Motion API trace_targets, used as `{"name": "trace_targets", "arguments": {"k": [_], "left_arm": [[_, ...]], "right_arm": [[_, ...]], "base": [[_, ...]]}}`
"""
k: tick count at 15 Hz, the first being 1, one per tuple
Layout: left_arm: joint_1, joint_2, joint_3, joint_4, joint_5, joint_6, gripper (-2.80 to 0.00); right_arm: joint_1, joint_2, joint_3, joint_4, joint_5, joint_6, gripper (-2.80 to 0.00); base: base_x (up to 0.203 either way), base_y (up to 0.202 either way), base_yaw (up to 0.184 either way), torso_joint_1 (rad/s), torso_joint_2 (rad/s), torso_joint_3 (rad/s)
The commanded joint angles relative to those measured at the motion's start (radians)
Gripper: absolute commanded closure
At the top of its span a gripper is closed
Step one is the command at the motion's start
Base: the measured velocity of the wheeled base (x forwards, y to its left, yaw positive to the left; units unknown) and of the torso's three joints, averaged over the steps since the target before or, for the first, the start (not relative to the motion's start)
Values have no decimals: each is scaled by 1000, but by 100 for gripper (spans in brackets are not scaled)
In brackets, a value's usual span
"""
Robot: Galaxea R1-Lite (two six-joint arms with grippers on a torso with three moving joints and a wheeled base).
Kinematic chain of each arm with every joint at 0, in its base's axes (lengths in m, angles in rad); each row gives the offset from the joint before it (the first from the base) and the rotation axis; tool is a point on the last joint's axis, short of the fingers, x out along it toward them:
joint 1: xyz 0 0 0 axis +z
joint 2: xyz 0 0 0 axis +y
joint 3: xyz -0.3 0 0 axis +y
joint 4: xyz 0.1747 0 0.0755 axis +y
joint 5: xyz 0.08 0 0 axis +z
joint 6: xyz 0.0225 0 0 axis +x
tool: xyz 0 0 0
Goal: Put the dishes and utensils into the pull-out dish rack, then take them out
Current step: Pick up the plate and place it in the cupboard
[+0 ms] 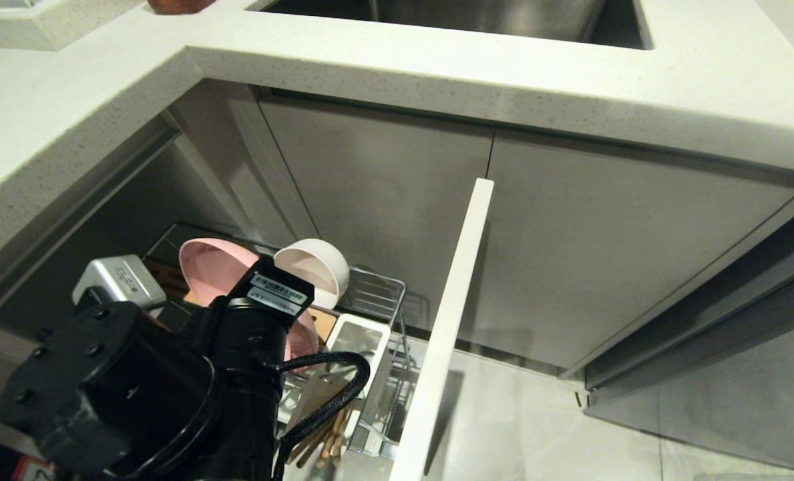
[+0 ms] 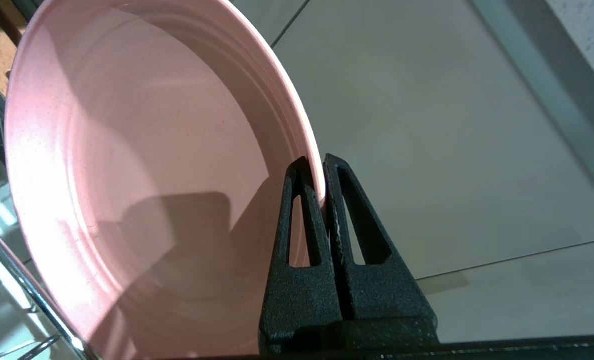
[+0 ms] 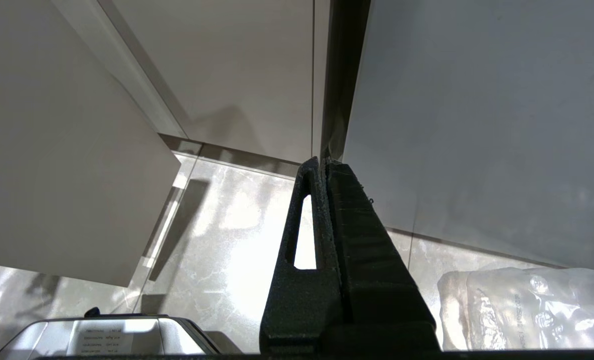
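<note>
The pink plate point(image 2: 137, 165) stands on edge in the pull-out dish rack point(image 1: 383, 294), and my left gripper point(image 2: 316, 167) is shut on its rim. In the head view the left arm covers most of the plate point(image 1: 213, 267). Just behind it the cream-white bowl point(image 1: 316, 267) rests tilted on the wire prongs. The chopsticks point(image 1: 326, 437) poke out low beside the white utensil caddy point(image 1: 360, 344). The spoon is in the caddy. My right gripper point(image 3: 323, 162) is shut on nothing, parked low over the floor.
The rack's pale cabinet front point(image 1: 447, 321) stands pulled out to the right of the basket. A light stone counter point(image 1: 437, 73) with a steel sink point(image 1: 450, 17) overhangs the rack. A clear plastic bag point(image 3: 526, 310) lies on the tiled floor near the right gripper.
</note>
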State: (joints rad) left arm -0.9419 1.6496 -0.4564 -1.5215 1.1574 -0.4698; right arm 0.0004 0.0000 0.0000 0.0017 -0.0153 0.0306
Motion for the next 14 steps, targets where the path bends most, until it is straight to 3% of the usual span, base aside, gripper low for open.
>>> {"name": "trace_targets", "arguments": {"k": [1,14], "left_arm": [[0,6,1,-9,7,-3,0],[0,56,85,-9,8,-15,0]], "right_arm": [[0,0,2,0,0,0,0],[1,0,2,0,0,0,0]], "base": [[0,0,0,0,0,0],[0,0,0,0,0,0]]}}
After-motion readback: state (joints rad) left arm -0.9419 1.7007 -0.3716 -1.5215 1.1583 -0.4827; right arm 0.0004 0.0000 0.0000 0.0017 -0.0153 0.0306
